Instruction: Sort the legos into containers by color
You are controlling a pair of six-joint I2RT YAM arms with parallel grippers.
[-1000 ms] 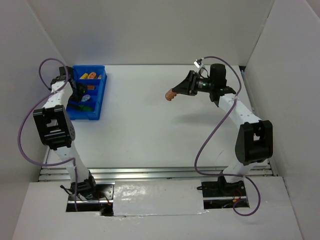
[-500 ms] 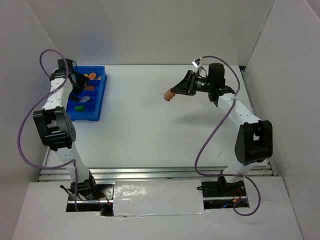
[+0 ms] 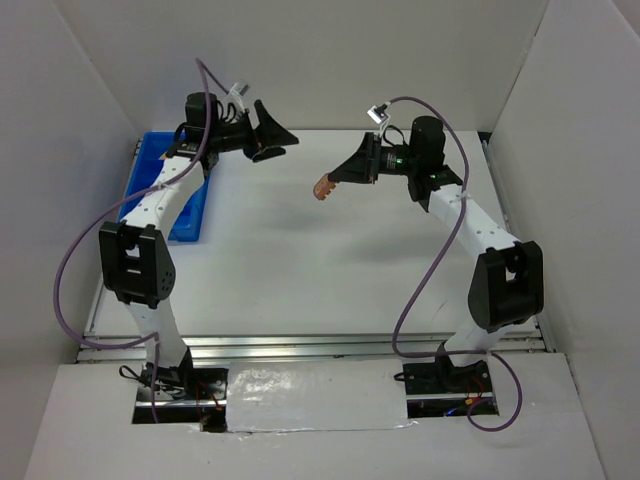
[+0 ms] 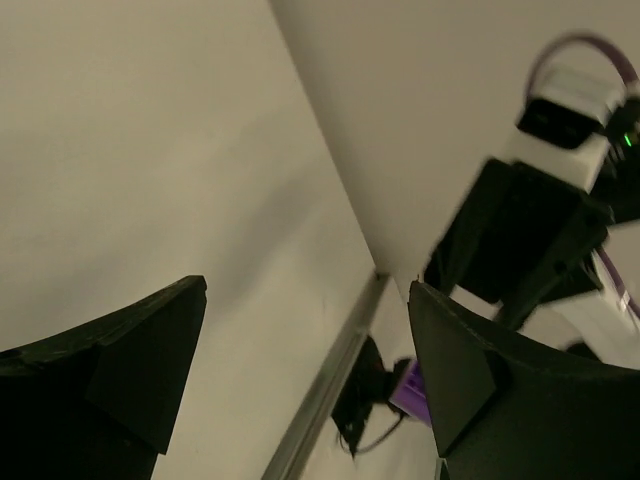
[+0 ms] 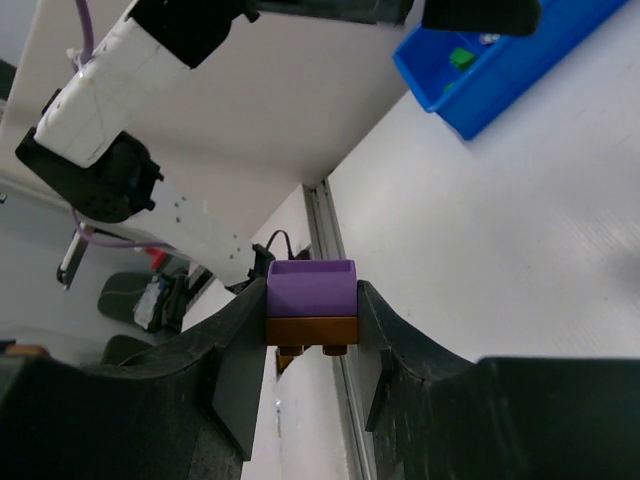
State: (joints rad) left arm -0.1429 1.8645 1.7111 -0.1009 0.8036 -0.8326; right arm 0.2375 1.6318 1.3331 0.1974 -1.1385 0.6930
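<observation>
Right gripper (image 5: 310, 335) is clamping the purple-brown lego (image 5: 311, 300) aloft, aiming it at the left gripper (image 3: 277, 137), which is gaping wide opposite, probably for handover toward the bin (image 3: 148, 168) behind it.

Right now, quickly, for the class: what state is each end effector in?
Left end effector: open, empty.
Right end effector: closed on a purple-and-brown block.
</observation>
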